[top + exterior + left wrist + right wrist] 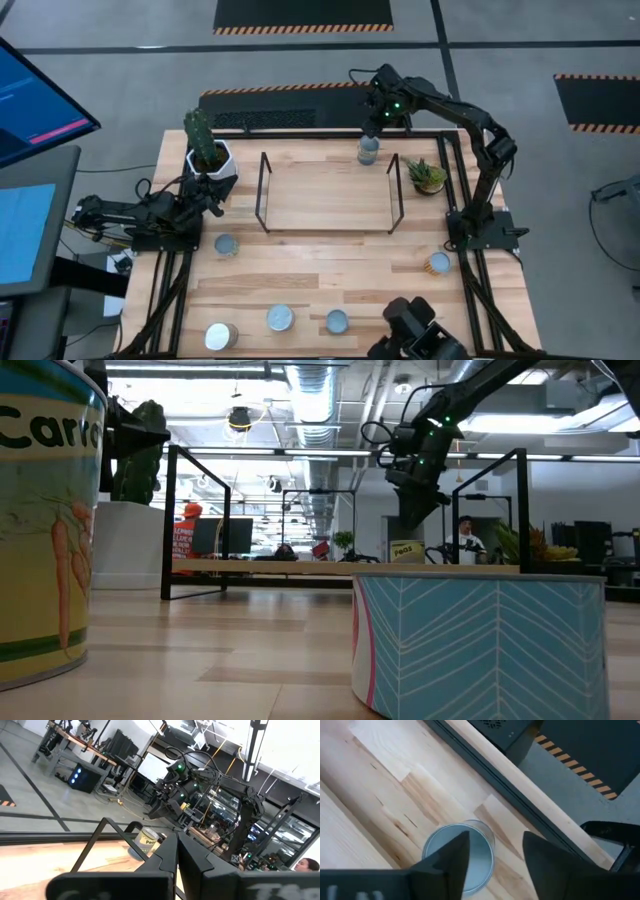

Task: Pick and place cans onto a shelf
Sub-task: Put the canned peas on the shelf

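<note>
From the overhead camera I saw the right gripper (371, 125) poised directly above a silver-topped can (368, 150) that stood upright on the wooden table (330, 265), just beyond the far rail of the shelf (328, 190) near its right-hand end, outside the frame. In the right wrist camera the two dark fingers (451, 855) were spread apart with that can (461, 854) below them, and they closed on nothing. The level camera showed the gripper (418, 500) clear of the can's (406, 551) top. The left gripper (212, 192) lay to the left of the shelf, beside the white cactus pot (213, 161), its fingers (165, 857) pressed together and empty. Five further cans stood on the near side of the shelf: one (226, 245) off its left corner, three (280, 318) along the table's near edge, and one upright off the right corner. A small spiky plant (427, 175) stood just right of the shelf.
</note>
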Motion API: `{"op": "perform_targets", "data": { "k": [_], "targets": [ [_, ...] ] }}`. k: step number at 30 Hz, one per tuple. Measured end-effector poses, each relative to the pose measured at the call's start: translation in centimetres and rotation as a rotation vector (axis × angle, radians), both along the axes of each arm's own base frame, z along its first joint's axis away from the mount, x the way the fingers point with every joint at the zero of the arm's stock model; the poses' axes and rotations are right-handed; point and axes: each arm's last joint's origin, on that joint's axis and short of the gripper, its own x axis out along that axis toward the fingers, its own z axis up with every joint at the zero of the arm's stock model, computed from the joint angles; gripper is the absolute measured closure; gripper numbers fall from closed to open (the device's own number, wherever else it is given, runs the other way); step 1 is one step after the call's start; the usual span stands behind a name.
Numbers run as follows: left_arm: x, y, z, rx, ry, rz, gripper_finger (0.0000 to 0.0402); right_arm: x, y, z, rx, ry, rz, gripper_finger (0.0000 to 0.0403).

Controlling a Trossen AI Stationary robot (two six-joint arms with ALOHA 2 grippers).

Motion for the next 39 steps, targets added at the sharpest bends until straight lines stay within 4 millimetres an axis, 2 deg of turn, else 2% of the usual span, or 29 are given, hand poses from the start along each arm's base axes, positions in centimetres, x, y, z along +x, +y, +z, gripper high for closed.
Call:
{"op": "perform_targets", "data": {
  "k": [4,12,21,28,32,39],
  "targets": [
    [0.0,0.0,0.0,0.002,0.001,0.001,0.0401,0.2,0.4,-0.1,0.02,0.007,-0.004,0.0164],
    [0.0,0.0,0.0,0.003,0.006,0.001,0.0401,0.6,1.0,-0.3,0.029,0.034,0.045,0.0178],
    [0.0,0.0,0.0,-0.002,0.002,-0.001,0.0401,0.9,0.4,-3.3,0.094,0.161,0.037,0.0191],
    [0.0,0.0,0.0,-0.007,-0.002,-0.004,0.0402,0.8,0.1,-4.1,0.135,0.179,0.021,0.0198],
    [0.0,0.0,0.0,-0.007,-0.002,-0.003,0.0401,0.7,0.2,-4.2,0.152,0.187,0.022,0.0243],
    [0.0,0.0,-0.1,-0.006,0.004,-0.001,0.0401,0.8,0.3,-4.3,0.17,0.172,0.03,0.0385]
  ]
}}
